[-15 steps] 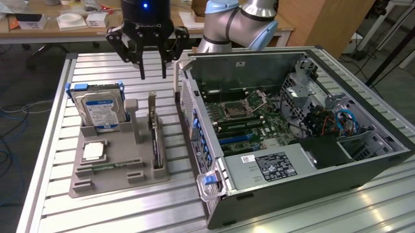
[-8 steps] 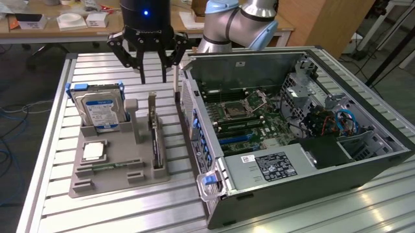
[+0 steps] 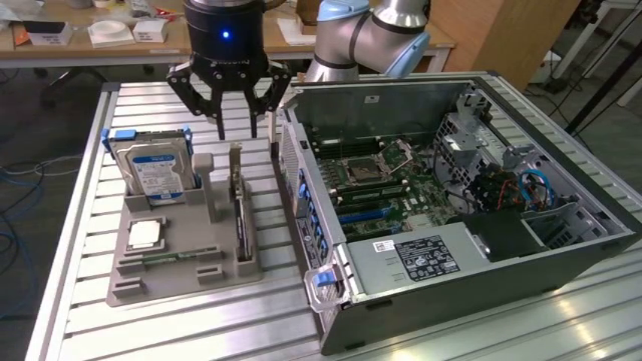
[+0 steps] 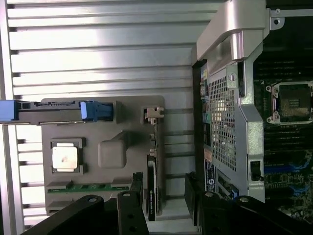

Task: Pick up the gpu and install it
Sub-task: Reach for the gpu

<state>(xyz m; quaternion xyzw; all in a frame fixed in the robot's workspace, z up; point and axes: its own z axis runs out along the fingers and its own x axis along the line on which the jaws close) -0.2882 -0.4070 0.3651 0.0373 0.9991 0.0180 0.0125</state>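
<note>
The gpu (image 3: 239,204) stands on its long edge in a slot of the grey holder tray (image 3: 180,280), its silver end bracket pointing up toward the far end. My gripper (image 3: 237,134) hangs open directly above that bracket end, apart from the card. In the wrist view the gpu (image 4: 151,188) appears edge-on as a thin dark strip with its bracket (image 4: 154,113) at one end. It lies beside one dark finger (image 4: 137,196), within the gap of the open gripper (image 4: 165,198). Nothing is held.
The tray also carries a silver hard drive (image 3: 150,169) in a blue caddy, a processor chip (image 3: 146,235) and a narrow green memory stick (image 3: 165,258). An open computer case (image 3: 452,203) with its motherboard exposed stands close at the exterior view's right of the tray.
</note>
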